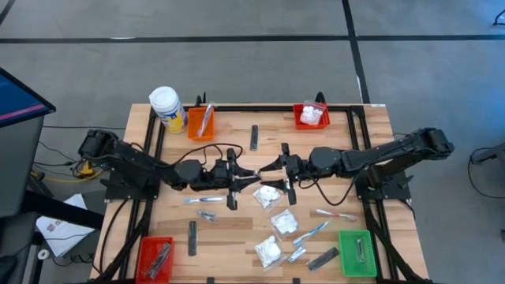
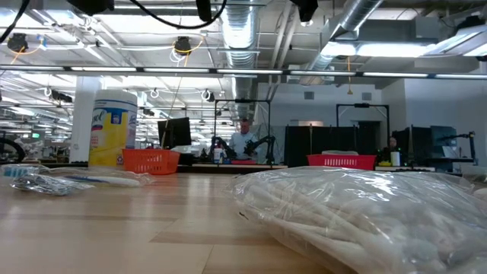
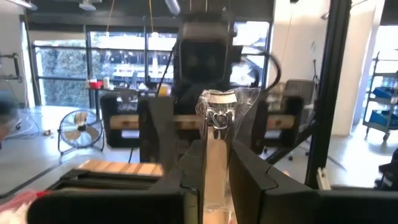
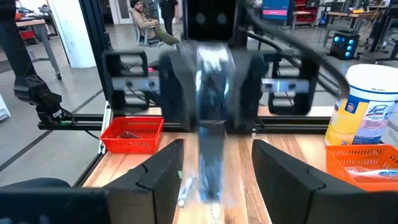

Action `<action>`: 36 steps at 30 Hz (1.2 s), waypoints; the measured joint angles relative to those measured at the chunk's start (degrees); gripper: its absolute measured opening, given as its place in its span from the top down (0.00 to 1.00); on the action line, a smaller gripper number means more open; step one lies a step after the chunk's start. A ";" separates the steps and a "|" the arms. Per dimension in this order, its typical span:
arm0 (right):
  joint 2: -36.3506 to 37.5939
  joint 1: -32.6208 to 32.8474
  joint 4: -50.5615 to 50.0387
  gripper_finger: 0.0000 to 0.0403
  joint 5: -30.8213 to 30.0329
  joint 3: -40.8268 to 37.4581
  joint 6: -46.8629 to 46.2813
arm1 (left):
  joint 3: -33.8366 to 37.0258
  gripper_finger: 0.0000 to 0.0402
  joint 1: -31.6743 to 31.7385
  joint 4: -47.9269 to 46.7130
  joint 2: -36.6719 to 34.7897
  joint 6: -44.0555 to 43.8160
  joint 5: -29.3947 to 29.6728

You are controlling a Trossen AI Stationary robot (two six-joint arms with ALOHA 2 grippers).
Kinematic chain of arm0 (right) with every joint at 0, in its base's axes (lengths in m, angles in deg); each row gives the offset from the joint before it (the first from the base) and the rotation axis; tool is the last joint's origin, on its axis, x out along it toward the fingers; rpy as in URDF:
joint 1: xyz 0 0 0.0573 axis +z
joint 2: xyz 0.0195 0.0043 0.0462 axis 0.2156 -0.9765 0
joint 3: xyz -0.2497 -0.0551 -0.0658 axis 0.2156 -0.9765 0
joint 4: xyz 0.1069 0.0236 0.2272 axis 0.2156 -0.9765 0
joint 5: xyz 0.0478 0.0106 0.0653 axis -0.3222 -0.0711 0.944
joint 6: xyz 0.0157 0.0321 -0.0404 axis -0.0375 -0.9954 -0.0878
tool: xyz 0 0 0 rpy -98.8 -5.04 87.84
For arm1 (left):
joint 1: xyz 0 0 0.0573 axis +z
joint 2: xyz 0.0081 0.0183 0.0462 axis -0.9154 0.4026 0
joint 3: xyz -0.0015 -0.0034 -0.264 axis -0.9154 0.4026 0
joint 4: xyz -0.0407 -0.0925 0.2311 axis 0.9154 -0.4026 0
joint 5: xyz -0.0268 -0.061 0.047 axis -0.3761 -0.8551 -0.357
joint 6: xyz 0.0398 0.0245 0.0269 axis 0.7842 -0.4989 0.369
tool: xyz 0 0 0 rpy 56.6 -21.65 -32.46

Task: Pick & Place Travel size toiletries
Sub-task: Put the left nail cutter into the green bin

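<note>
Both arms meet mid-air over the surface [image 1: 237, 229] centre. Left claw [image 1: 254, 175] clenched on a clear-wrapped nail clipper, its free end reaching toward the right claw [image 1: 267, 169]. Right claw fingers [image 4: 155, 171] spread apart, the nail clipper lying between them, not pinched. White packets [image 1: 268, 196] lie just below the claws on the surface.
</note>
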 joint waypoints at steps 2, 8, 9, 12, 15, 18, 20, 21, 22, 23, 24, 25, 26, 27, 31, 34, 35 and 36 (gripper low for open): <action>0.00 0.03 0.29 0.56 0.30 0.00 0.00 | 0.00 0.91 0.52 0.88 0.81 -0.36 0.02; 0.00 -0.01 -0.24 0.57 0.25 -0.02 -0.02 | -0.02 0.91 1.31 1.58 1.81 -1.34 -0.09; 0.00 -0.01 -0.46 0.57 0.23 -0.02 -0.01 | -0.02 0.91 1.27 1.82 1.84 -1.27 -0.14; 0.00 0.03 -0.69 0.57 0.35 -0.02 -0.01 | -0.02 0.91 1.07 2.85 1.84 -1.06 -0.31; 0.00 0.03 -0.77 0.58 0.41 -0.02 -0.01 | -0.02 0.91 1.07 3.43 1.84 -1.02 -2.08; 0.00 0.03 -0.78 0.60 0.39 -0.02 -0.01 | -0.02 0.91 1.07 3.55 1.84 -1.03 -2.61; 0.00 0.03 -0.77 0.61 0.39 -0.02 -0.01 | -0.02 0.91 1.07 3.54 1.84 -1.04 -2.61; 0.00 0.03 -0.77 0.62 0.39 -0.02 -0.02 | -0.02 0.91 1.07 3.55 1.84 -1.03 -2.62; 0.00 0.03 -0.77 0.63 0.39 -0.02 -0.02 | -0.02 0.91 1.07 3.55 1.84 -1.04 -2.62; 0.00 0.03 -0.77 0.64 0.39 -0.02 -0.02 | -0.02 0.91 1.07 3.53 1.84 -1.03 -2.65; 0.00 0.03 -0.77 0.66 0.39 -0.02 -0.02 | -0.02 0.91 1.07 3.53 1.84 -1.04 -2.91; 0.00 0.03 -0.77 0.68 0.39 -0.02 -0.02 | -0.02 0.91 1.07 3.53 1.84 -1.16 -3.28; 0.00 0.03 -0.77 0.70 0.39 -0.02 -0.02 | -0.02 0.91 1.15 3.53 1.84 -1.21 -3.86; 0.00 0.03 -0.77 0.72 0.39 -0.02 -0.02 | -0.02 0.91 1.25 3.53 1.84 -1.32 -4.23; 0.00 0.03 -0.77 0.81 0.39 -0.02 -0.06 | -0.02 0.91 1.24 3.55 1.84 -1.50 -4.48; 0.02 -0.02 -0.79 0.88 0.38 -0.02 -1.02 | -0.02 0.91 1.24 3.61 1.84 -1.58 -4.48; 0.02 -0.09 -0.77 0.90 0.41 -0.02 -1.29 | -0.02 0.91 1.24 3.63 1.84 -1.66 -4.46; 0.02 -0.09 -0.78 0.91 0.41 -0.02 -1.38 | -0.02 0.91 1.24 3.65 1.84 -1.89 -4.46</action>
